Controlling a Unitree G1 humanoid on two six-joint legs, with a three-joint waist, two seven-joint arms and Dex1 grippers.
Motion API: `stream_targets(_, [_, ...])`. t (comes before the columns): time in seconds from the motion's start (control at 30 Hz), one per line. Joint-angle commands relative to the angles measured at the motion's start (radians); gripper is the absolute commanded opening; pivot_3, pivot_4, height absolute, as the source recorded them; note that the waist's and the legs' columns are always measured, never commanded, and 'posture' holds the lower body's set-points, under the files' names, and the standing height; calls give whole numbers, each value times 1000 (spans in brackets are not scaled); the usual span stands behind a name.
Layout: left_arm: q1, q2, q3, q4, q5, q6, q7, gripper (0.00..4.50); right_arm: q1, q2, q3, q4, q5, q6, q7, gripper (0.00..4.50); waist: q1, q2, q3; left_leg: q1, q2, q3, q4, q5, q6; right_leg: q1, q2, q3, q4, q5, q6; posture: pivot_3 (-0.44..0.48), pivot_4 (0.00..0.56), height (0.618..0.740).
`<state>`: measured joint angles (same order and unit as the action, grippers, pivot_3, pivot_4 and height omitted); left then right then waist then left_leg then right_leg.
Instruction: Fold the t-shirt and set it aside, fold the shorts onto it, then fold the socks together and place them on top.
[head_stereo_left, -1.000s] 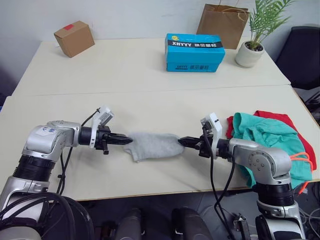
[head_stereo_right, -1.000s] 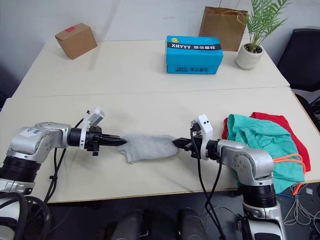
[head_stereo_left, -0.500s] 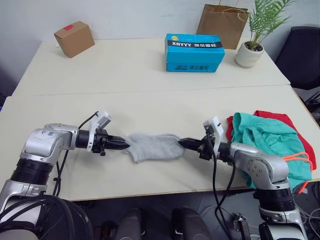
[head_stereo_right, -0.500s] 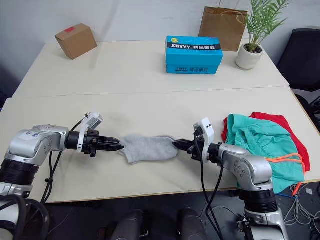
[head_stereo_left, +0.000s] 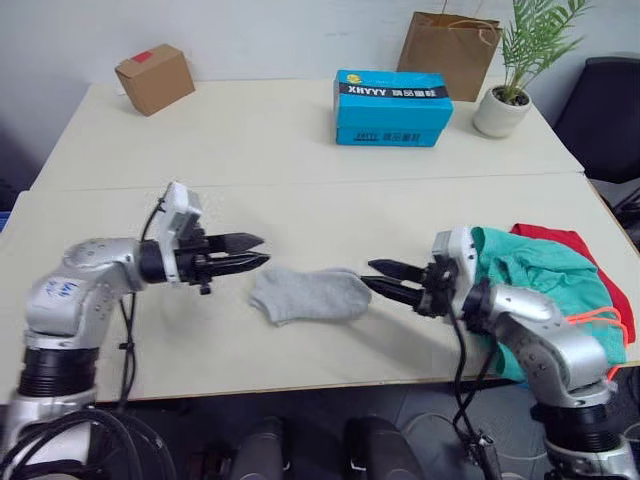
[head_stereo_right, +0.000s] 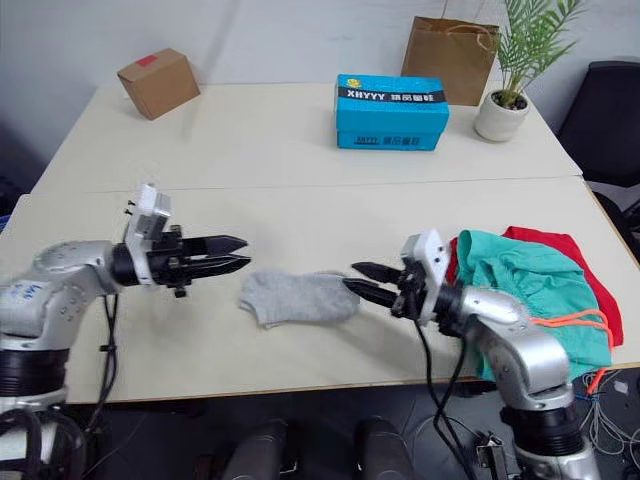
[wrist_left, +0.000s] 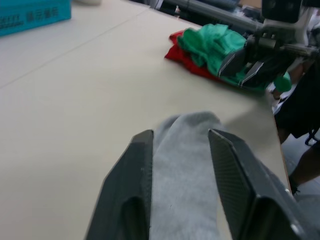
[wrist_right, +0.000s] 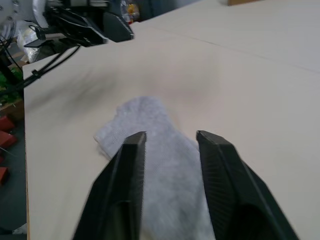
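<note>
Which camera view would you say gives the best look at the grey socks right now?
The left eye view: the socks lie whole on the table between both open grippers. The right eye view matches it; each wrist view shows one end framed by fingers.

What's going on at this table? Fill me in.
The robot is working on the socks, which lie flat on the near table between its two arms. The left gripper and the right gripper are both open, one at each end of the socks, holding nothing. The shorts sit bunched on the t-shirt at the robot's right, not neatly folded.
</note>
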<state>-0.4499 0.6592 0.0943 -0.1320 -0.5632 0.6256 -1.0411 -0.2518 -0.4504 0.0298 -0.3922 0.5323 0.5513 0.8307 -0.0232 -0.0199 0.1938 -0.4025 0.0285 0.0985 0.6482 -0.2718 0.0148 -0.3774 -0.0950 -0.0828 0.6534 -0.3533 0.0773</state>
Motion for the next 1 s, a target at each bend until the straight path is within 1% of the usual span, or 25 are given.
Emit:
stream_targets(0.03, [28, -87, -102, 11, 106, -131, 66, 576, 14, 82, 145, 35, -158, -156, -76, 161, 0, 0, 0, 0, 0, 0, 0, 0, 0, 0, 0, 0, 0, 0, 0, 0, 150, 740])
stream_targets(0.07, [46, -95, -140, 31, 151, -168, 70, 276, 16, 120, 183, 88, -204, -191, -112, 0, -1, 0, 0, -1, 0, 0, 0, 0, 0, -1, 0, 0, 0, 0, 0, 0, 150, 740])
stream_targets(0.1, [57, -97, -165, 45, 182, -196, 69, 50, 18, 149, 207, 126, -237, -217, -137, 0, -1, -1, -1, 0, 0, 0, 0, 0, 0, -1, 0, 0, 1, 0, 0, 0, 150, 740])
stream_targets(0.17, [84, -111, -185, 86, 228, -249, 94, 50, 15, 180, 237, 207, -298, -280, -169, 0, -5, -1, -1, 0, 0, 0, 0, 0, 0, -2, 1, 0, 1, 0, 0, 0, 150, 740])
stream_targets(0.27, [92, -170, -169, 144, 254, -279, 183, 50, 20, 186, 260, 289, -378, -388, -193, 0, -3, -1, -1, -1, 0, 1, 0, 0, -1, -3, 0, 0, 3, 0, 0, 0, 150, 740])
stream_targets(0.33, [100, -184, -187, 185, 306, -312, 224, 50, 33, 207, 235, 326, -393, -426, -234, 0, -1, -2, -1, -1, 0, 1, 1, 0, 0, -3, 0, 0, 3, 0, 0, 0, 150, 740])
stream_targets(0.4, [110, -199, -185, 208, 322, -329, 249, 50, 36, 212, 213, 359, -404, -474, -252, 0, -1, -2, -1, 0, 0, 0, 1, 0, 0, -1, 0, 0, 3, 0, 0, 0, 150, 740])
stream_targets(0.53, [152, -203, -176, 226, 324, -369, 249, 50, 39, 202, 126, 411, -359, -534, -253, 0, -2, -2, -1, 3, 0, 0, 1, 0, 0, 1, -1, 0, 3, 0, 0, 0, 150, 740])
stream_targets(0.6, [161, -204, -169, 233, 318, -380, 248, 50, 39, 196, 103, 429, -346, -547, -240, 0, -3, -2, -2, 4, 0, 0, 0, 0, 0, 2, -1, 0, 3, 0, 0, 0, 150, 740])
stream_targets(0.77, [163, -214, -149, 236, 286, -427, 220, 50, 37, 194, 19, 452, -282, -539, -230, 0, -4, -1, -2, 6, 0, 0, -1, 0, 0, 3, -1, 0, 4, 0, 0, 0, 150, 740])
stream_targets(0.8, [160, -217, -149, 235, 276, -443, 202, 50, 40, 199, 5, 424, -235, -523, -204, 0, -4, -1, -2, 6, 0, 0, -1, 0, 0, 3, -1, 0, 4, 0, 0, 0, 150, 740])
stream_targets(0.87, [145, -231, -148, 225, 252, -475, 167, 50, 57, 215, -47, 316, -48, -345, -194, 0, -3, -1, -2, 6, 0, 0, -1, 0, 0, 3, -1, 0, 4, 0, 0, 0, 150, 740])
stream_targets(0.9, [131, -241, -147, 224, 244, -500, 151, 50, 74, 189, -55, 237, 64, -191, -194, 0, -4, -1, -2, 6, 0, 0, -2, 0, 0, 3, -1, 0, 4, 0, 0, 0, 150, 740])
stream_targets(1.0, [87, -251, -153, 244, 255, -541, 119, 0, 94, 144, -111, 100, 247, 112, -321, 629, -2, -1, -2, 5, 1, -1, -1, 0, 0, 2, -1, 0, 3, 0, 0, 0, 150, 740])
